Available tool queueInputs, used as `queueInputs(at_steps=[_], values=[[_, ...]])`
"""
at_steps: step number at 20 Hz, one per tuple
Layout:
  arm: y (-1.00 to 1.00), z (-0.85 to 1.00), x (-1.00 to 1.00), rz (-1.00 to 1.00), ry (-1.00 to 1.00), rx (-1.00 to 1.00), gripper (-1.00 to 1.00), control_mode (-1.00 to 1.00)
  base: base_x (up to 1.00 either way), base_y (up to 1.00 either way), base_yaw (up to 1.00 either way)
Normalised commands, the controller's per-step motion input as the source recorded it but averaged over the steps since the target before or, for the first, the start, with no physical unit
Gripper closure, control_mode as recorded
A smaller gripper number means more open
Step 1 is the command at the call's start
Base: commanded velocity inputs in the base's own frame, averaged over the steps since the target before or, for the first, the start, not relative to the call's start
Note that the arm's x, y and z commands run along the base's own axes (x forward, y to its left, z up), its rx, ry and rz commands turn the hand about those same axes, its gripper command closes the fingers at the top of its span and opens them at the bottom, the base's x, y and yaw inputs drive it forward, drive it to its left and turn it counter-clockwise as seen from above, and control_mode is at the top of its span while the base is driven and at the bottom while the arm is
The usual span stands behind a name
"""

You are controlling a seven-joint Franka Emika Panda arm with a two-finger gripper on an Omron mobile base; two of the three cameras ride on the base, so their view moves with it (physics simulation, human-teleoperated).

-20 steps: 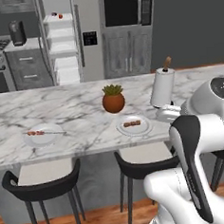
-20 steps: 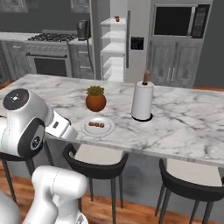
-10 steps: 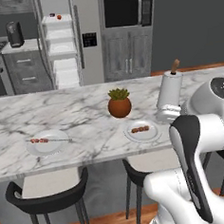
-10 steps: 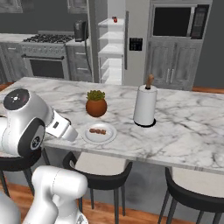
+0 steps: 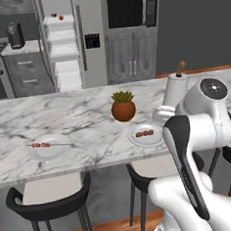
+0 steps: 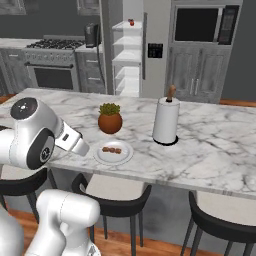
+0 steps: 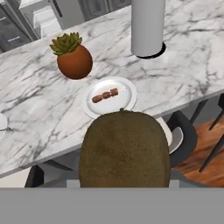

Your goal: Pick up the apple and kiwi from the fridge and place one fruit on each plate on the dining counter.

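Note:
The brown fuzzy kiwi [image 7: 124, 148] looms large in the hand view, with my gripper [image 7: 124, 180] shut on it; its fingertips are hidden behind the fruit. Just beyond it, on the dining counter [image 5: 88, 119], lies a white plate [image 7: 109, 97] bearing a small brown skewer. The same plate [image 5: 148, 134] sits close in front of my arm, and a second plate [image 5: 48, 146] with a skewer lies further left. The red apple [image 5: 60, 17] rests on the top shelf of the open fridge [image 5: 63, 53] across the room.
A potted plant [image 5: 123, 107] and a paper towel roll [image 5: 176, 90] stand on the counter behind the near plate. Black stools [image 5: 50, 201] line the counter's near side. A stove and cabinets run along the back wall.
The base has driven, so the counter and plates shift a little to the right in the left base view. The kiwi stays in the gripper.

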Motion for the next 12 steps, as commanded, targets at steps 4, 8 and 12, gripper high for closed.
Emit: queueInputs(at_steps=[4,8,12], values=[[-0.15,-0.50,0.11,0.00,0.01,0.04,1.00,-1.00,0.00,0.00,0.00],[-0.19,-0.63,0.19,0.00,0.07,0.07,1.00,-1.00,0.00,0.00,0.00],[-0.06,-0.40,0.60,0.00,0.12,0.03,1.00,-1.00,0.00,0.00,0.00]])
